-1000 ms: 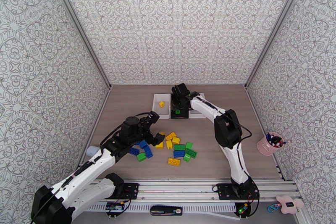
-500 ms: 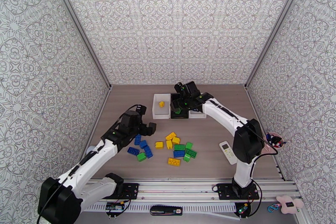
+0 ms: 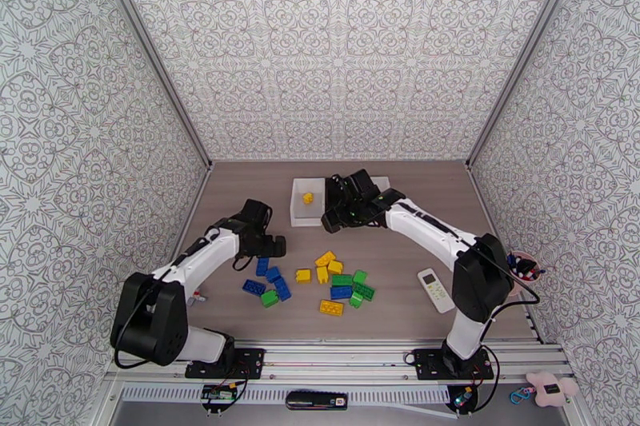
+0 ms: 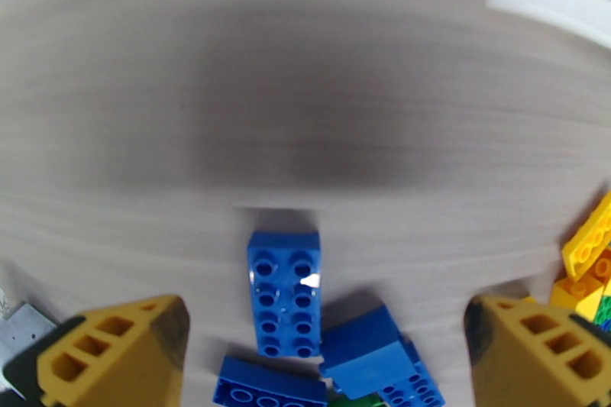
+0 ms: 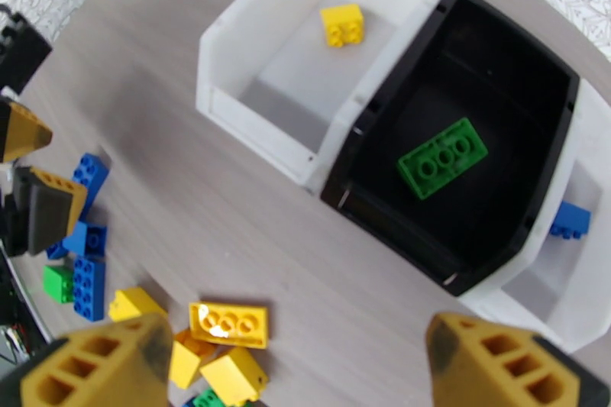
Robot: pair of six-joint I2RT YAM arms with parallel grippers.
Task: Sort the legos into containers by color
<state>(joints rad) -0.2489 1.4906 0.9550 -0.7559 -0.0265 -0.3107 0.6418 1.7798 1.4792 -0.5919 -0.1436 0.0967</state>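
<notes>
**Sorting: both grippers empty**

L gripper [image 4: 324, 340] spread above blue brick [image 4: 284, 290], prob. next pick. R gripper [image 5: 302, 366] spread by bins: yellow in left white bin [image 5: 256, 134], green in black bin [image 5: 397, 237], blue in right white bin [image 5: 565, 317]. Loose legos [image 3: 332, 280] lie nearer.

Legos [image 4: 282, 294] are blue, yellow, green; containers [image 5: 260, 126] white and black.

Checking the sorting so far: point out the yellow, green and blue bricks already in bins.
yellow brick [image 5: 342, 24]: right wrist view, middle of its studded top.
green brick [image 5: 443, 158]: right wrist view, middle of its studded top.
blue brick [image 5: 571, 219]: right wrist view, its visible face.
</notes>
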